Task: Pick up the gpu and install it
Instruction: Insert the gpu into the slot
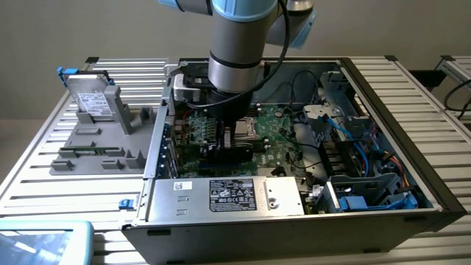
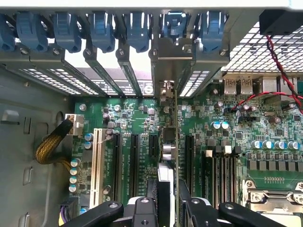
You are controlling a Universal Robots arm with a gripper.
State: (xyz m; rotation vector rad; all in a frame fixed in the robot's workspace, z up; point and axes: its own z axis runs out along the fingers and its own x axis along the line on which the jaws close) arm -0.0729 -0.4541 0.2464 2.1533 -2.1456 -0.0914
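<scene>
While your arm hangs down inside the open black computer case (image 1: 412, 165), the black two-finger claw (image 1: 220, 150) sits low over the middle of the large green motherboard (image 1: 276, 132).

From the wrist camera, the claw (image 2: 168, 210) is clamped on the thin flat gpu (image 2: 173, 66). You see the card edge-on between the fingers, standing upright over the board. It runs parallel to the long black expansion slots (image 2: 134, 161). Its silver metal end bracket is at the case's rear wall, just under the row of blue plastic latches (image 2: 102, 28). Honestly can't tell if the card's bottom edge is in a slot or just above one.

In the exterior view:
- The silver power supply box with the black label (image 1: 228, 194) is at six o'clock from the claw.
- The grey hard drive with a white label (image 1: 94, 102) is out at about ten o'clock, outside the case.
- The drive is propped on a grey plastic fixture (image 1: 96, 149), which stands on the slatted metal table (image 1: 44, 182).
</scene>
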